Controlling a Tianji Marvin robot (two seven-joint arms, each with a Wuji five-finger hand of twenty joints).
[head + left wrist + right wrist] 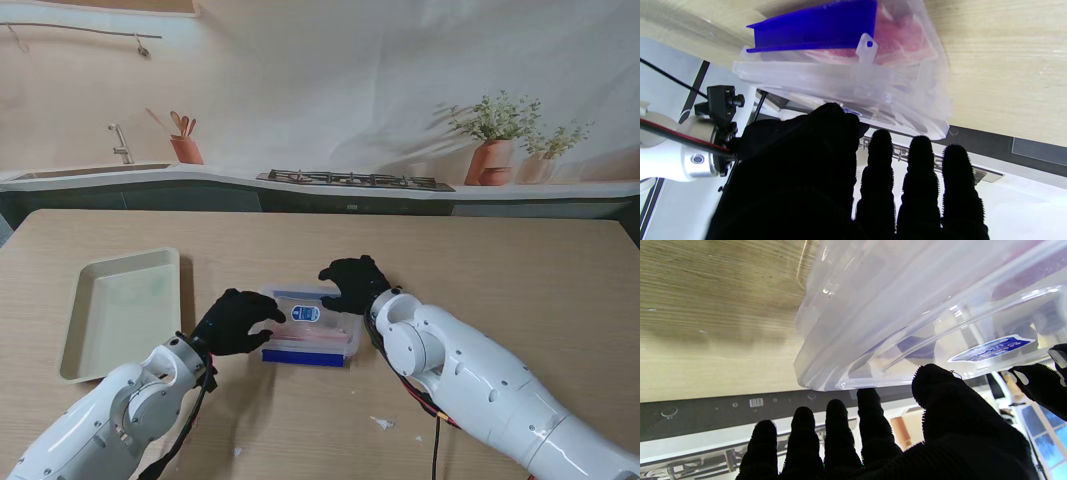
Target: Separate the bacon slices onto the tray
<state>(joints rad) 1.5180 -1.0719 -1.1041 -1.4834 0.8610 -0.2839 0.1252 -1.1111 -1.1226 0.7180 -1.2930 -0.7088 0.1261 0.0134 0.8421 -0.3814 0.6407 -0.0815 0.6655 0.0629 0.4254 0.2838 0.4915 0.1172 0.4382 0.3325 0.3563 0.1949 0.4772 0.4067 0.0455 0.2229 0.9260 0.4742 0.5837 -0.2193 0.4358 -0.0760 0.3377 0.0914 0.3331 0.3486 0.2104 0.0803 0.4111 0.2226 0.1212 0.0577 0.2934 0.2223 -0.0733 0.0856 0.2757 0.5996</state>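
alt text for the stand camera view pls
Two black-gloved robot hands, left hand and right hand, hover at opposite ends of a clear lidded container of bacon on a wooden table. An empty cream tray lies to the left.

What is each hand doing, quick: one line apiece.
Left hand: open, fingers apart, moving beside the clear bacon box.
Right hand: open, fingers spread at the box's far corner.
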